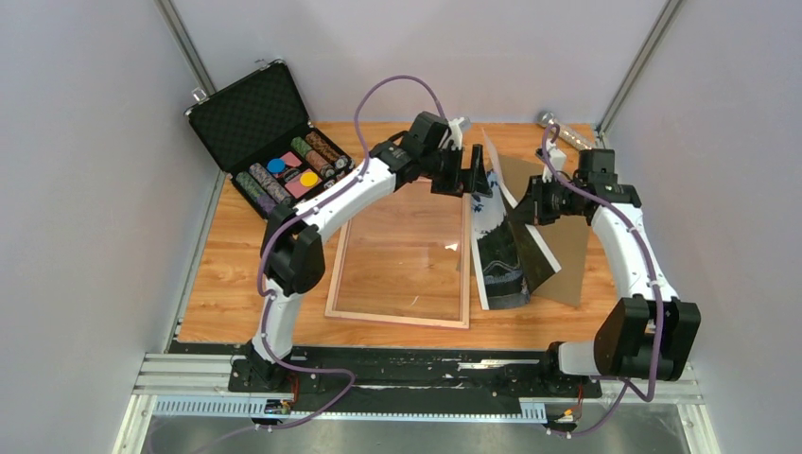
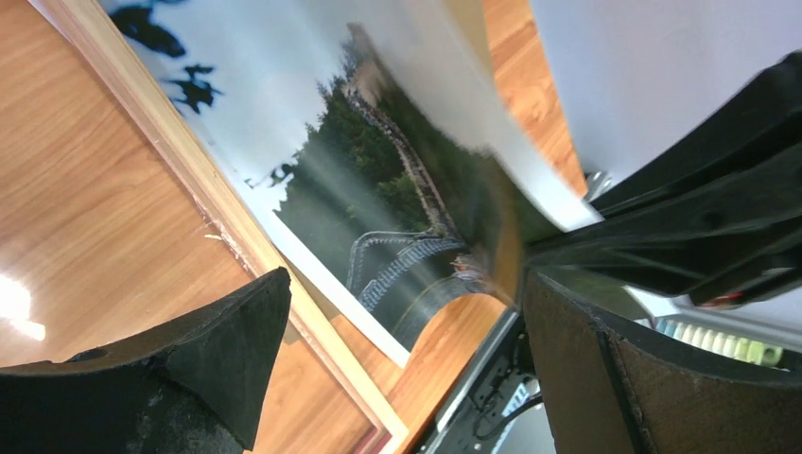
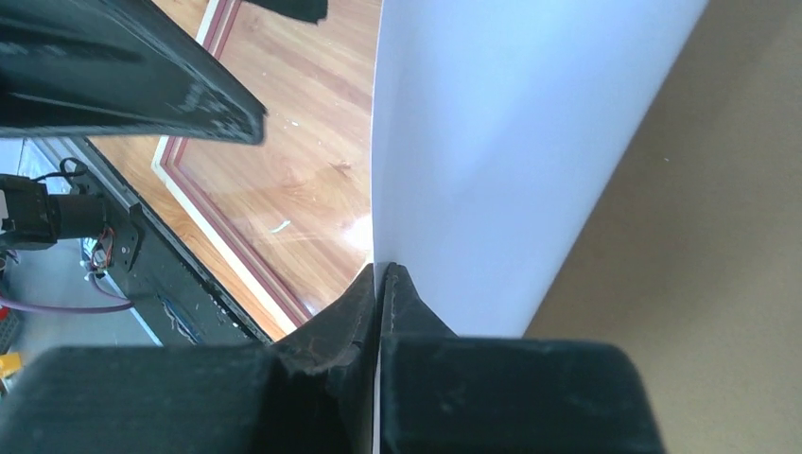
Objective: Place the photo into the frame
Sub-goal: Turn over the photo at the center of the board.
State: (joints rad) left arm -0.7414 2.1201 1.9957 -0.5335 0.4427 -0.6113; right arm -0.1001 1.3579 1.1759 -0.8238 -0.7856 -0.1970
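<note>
Robotics lab cell for sure: grey panels (image 1: 85, 189) on aluminium posts (image 1: 192, 47) box in a wood table (image 1: 236, 284), arms (image 1: 312, 236) bolted at its near edge.

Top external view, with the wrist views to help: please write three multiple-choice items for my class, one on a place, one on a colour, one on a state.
1. Where does the black case stand?
A. at the far left corner of the table
B. at the near right corner
C. at the middle of the near edge

2. What colour is the board lying partly under the photo?
A. green
B. brown
C. red

3. How is the right gripper?
A. open, holding nothing
B. shut on the case
C. shut on the photo's edge

Answers:
1 A: the open case sits by the far left wall.
2 B: plain brown shows beside the print.
3 C: in the right wrist view its jaws pinch the sheet's edge.
</note>
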